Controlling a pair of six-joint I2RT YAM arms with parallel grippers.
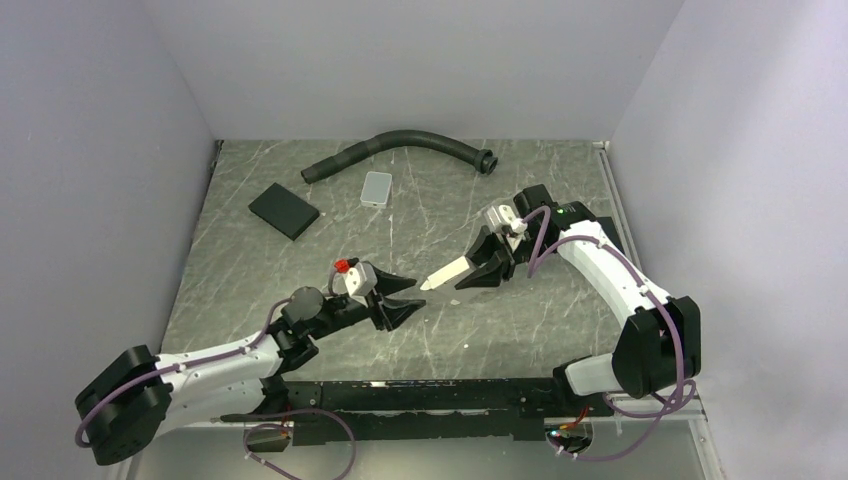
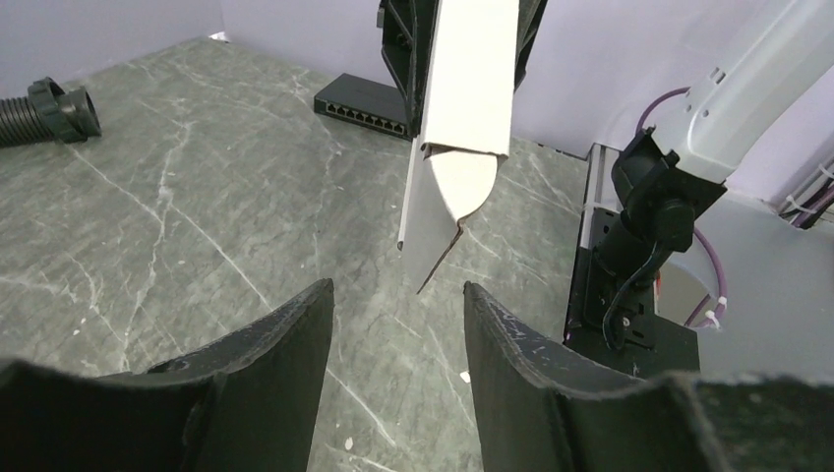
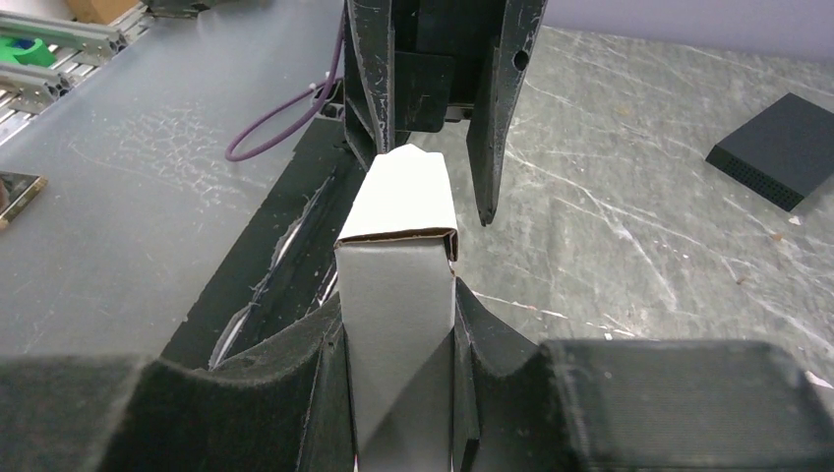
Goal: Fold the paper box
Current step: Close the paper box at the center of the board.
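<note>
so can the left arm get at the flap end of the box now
probably yes: the left end effector is open and faces the flap end of the paper box with nothing between them, while the right end effector holds it up

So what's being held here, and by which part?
The right gripper clamps the paper box across its body, tabbed end free. The left gripper is open, holding nothing.

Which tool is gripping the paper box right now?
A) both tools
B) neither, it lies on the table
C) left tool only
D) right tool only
D: the right tool is clamped on the paper box, held off the table; the left tool stands open, not closed on it.
</note>
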